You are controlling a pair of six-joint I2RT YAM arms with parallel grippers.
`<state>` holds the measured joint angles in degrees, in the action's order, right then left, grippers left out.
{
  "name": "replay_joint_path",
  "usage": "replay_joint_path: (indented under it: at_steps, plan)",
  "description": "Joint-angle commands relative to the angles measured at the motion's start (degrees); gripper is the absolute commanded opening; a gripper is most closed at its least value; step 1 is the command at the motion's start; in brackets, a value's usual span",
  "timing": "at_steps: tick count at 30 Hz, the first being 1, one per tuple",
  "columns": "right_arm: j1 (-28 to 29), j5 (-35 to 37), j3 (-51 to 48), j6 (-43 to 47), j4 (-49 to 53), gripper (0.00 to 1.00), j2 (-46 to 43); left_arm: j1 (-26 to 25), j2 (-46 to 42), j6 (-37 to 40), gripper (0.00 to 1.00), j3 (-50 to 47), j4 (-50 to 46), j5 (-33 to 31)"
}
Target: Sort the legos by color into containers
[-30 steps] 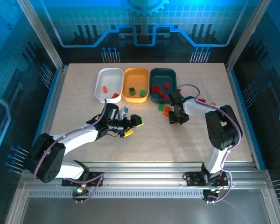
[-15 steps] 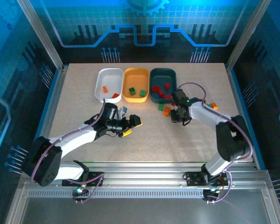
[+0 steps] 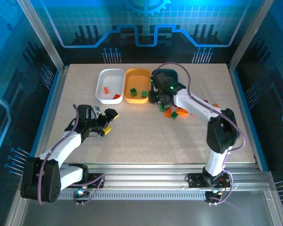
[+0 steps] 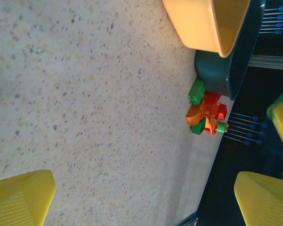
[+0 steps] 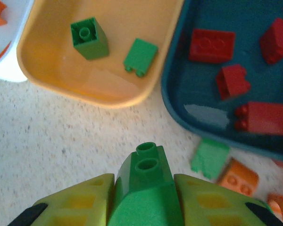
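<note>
While the R hand (image 5: pixel 144 186) clamps a green lego (image 5: pixel 145 167), studs pointing fwd, it hangs over the worktop (image 3: pixel 146 136) just in front of where the orange-yellow tray (image 5: pixel 85 84) & teal tray (image 5: pixel 254 12) meet. Orange-yellow tray holds 2 green bricks (image 5: pixel 88 37); teal tray has red bricks (image 5: pixel 211 44); white tray (image 3: pixel 111 73) has orange bits (image 3: pixel 105 90). A loose pile (image 3: pixel 174 112) of green, orange & red lies on the worktop just in front of the teal tray. L hand (image 3: pixel 108 122) is spread wide w/ nothing between its fingers, over bare worktop, well apart from the trays.
</note>
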<state>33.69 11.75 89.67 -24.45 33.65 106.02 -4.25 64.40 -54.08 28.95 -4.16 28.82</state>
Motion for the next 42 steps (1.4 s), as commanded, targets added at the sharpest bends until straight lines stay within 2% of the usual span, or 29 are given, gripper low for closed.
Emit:
replay_joint_path:
  at_steps: [1,10,11,13,14,17,19,24,28,31,35,40,42]
  plan:
    - [0.51,-0.18,7.55,-0.32,0.32,0.3,7.02,0.64,-2.45,-0.32,0.99,-1.62,-2.26,2.82]
    - [0.58,-0.58,31.83,1.42,8.19,0.31,25.18,0.56,-2.57,3.24,0.99,-1.75,-2.99,7.6]
    - [0.67,-0.45,35.12,1.74,10.05,0.34,26.86,0.56,-2.56,3.65,0.99,-1.63,-3.03,7.88]
    - [0.67,-0.06,40.8,1.61,14.06,0.52,30.58,0.54,-2.61,4.19,0.99,-1.23,-3.27,8.41]
    - [0.72,0.17,43.12,1.64,15.82,0.56,31.55,0.56,-2.65,4.37,0.99,-0.9,-3.32,8.88]
    - [0.94,1.46,43.81,1.62,16.92,0.61,30.3,0.47,-3.03,4.82,0.99,0.24,-3.8,9.67]
    - [1.16,2.81,39.55,1.6,15.8,0.61,25.66,0.34,-3.64,4.95,0.99,1.05,-4.23,9.77]
    - [1.21,8.39,11.5,-3.75,6.34,0.57,7.34,-2.42,-5.31,4.94,0.99,1.51,-4.06,8.06]
    - [0.25,11.08,-10.19,-9.42,1.58,0.36,-5.2,-10.79,-4.32,3.74,0.99,0.28,-0.29,3.0]
    - [-1.6,9.45,-19.93,-10.72,0.39,0.28,-10.06,-16.71,-0.59,2.03,0.99,0.1,4.59,1.48]
    - [-4.74,7.15,-24.98,-10.8,0.59,0.3,-10.92,-20.54,4.95,0.57,0.99,1.18,8.95,0.66]
    - [-9.19,4.24,-25.56,-12.97,-2.0,0.48,-10.02,-22.69,8.1,0.1,0.99,3.19,10.06,0.12]
    - [-10.89,2.4,-25.18,-13.94,-3.58,0.5,-8.7,-23.49,8.04,0.05,0.99,3.57,9.92,-0.54]
